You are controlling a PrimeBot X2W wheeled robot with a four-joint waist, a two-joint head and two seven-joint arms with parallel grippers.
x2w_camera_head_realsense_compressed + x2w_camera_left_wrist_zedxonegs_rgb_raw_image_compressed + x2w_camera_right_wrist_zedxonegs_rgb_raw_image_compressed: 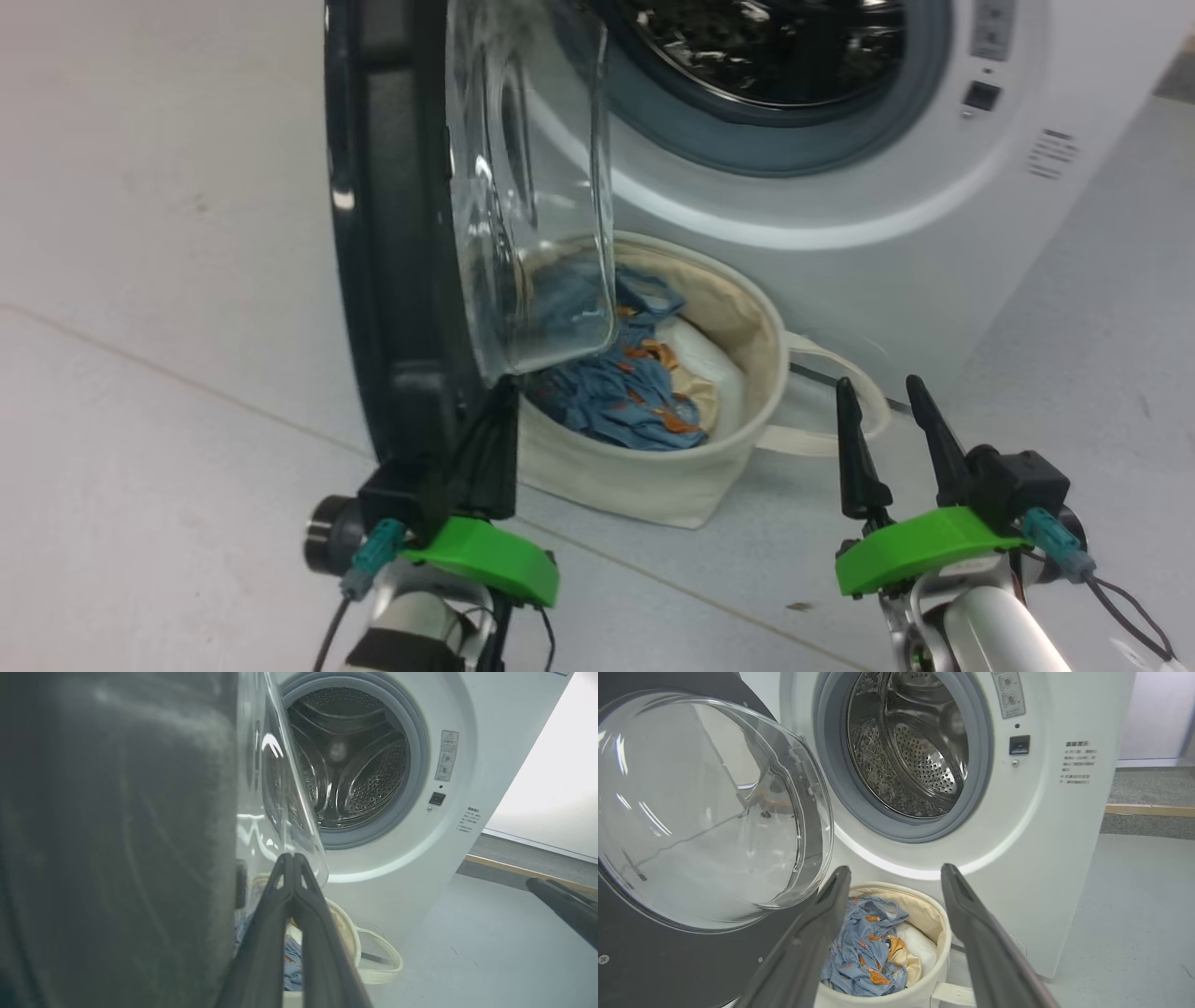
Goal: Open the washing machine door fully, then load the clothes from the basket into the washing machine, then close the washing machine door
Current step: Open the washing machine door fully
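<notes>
Jaws pressed together on the left gripper, holding nothing; tips up by the lower inner side of the washing machine door, just under its glass bowl. Touching the door or merely beside it: cannot tell. Jaws spread wide and empty on the right gripper, above the pale floor to the right of the basket, apart from it.

From the head: door swung out and seen nearly edge-on, bowl hanging over the left part of the basket. Basket on the floor, close against the front of the washing machine, below the mouth of the drum, one loop handle lying out to the right. Inside it the clothes, denim-blue with orange prints, heaped beside a plain white bundle.

From the left wrist: closed tips meeting right at the bowl's lower rim, far nearer than the head view suggests; door's dark face a blur across the left half; only a sliver of basket and blue cloth below. Drum seen straight in, perforated steel and ribs plain, where the head view crops it. The other arm's dark fingers at far right.

From the right wrist: basket and clothes framed between the parted fingers; door's inner face turned toward the camera, the whole bowl in sight; printed text on the machine front.
</notes>
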